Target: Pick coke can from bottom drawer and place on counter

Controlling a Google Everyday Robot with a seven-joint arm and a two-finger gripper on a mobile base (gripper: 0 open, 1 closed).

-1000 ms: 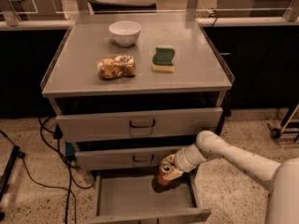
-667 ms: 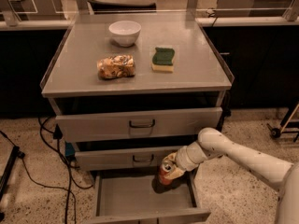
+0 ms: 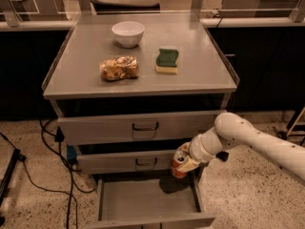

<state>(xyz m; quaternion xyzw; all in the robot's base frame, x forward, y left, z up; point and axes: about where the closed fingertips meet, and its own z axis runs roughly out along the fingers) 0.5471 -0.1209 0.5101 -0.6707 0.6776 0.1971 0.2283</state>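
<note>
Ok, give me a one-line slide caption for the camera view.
The gripper holds the coke can above the open bottom drawer, below the counter with bowl, sponge and snack bag.

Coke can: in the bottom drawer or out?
Out. The gripper holds the coke can tilted, clear above the bottom drawer floor, its shadow beneath; not yet on the counter.

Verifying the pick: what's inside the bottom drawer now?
Visible floor of the bottom drawer is bare except a shadow. The coke can hangs above its back right, held in the gripper. The drawer's rear, under the cabinet, is hidden.
</note>
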